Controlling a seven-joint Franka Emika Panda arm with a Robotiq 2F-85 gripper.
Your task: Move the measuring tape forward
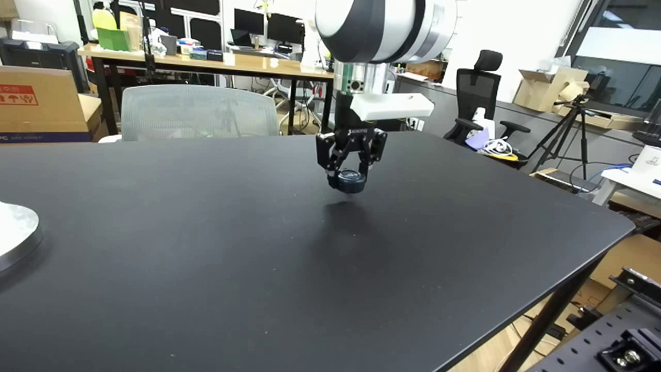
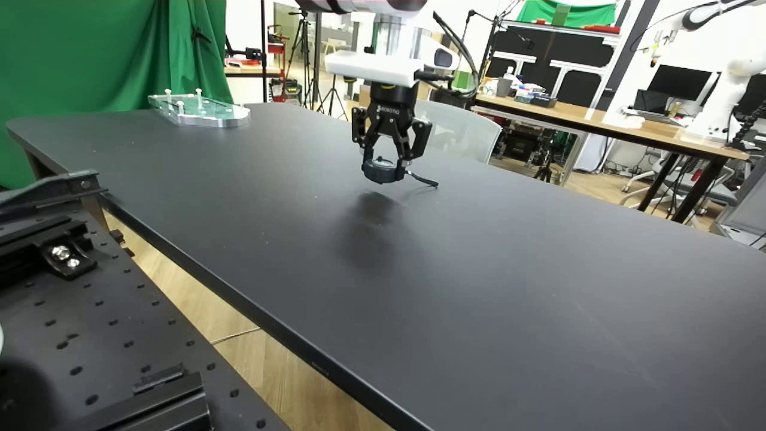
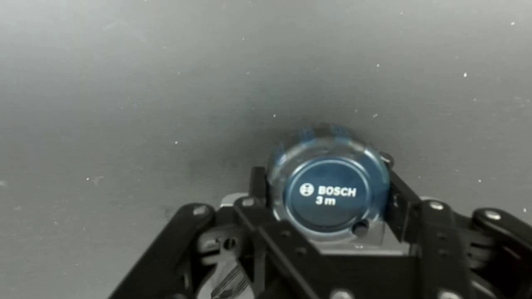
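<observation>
The measuring tape (image 1: 351, 183) is a squat, rounded dark blue-black case. It also shows in an exterior view (image 2: 380, 172), with a thin black strap (image 2: 423, 179) hanging out to one side. In the wrist view the measuring tape (image 3: 328, 195) shows its blue round face with "BOSCH 3 m" facing the camera. My gripper (image 1: 350, 175) points down with its fingers closed on the tape's two sides; it also shows in an exterior view (image 2: 386, 163) and the wrist view (image 3: 326, 193). The tape is held above the dark table (image 1: 206, 232), with its shadow below it apart from the tape.
A white round object (image 1: 18, 232) with a grey rim stands at the table's edge of view. A transparent plate with posts (image 2: 200, 111) lies at a far table corner. A mesh chair (image 1: 199, 111) stands behind the table. A perforated black plate (image 2: 149, 335) is beside the table edge.
</observation>
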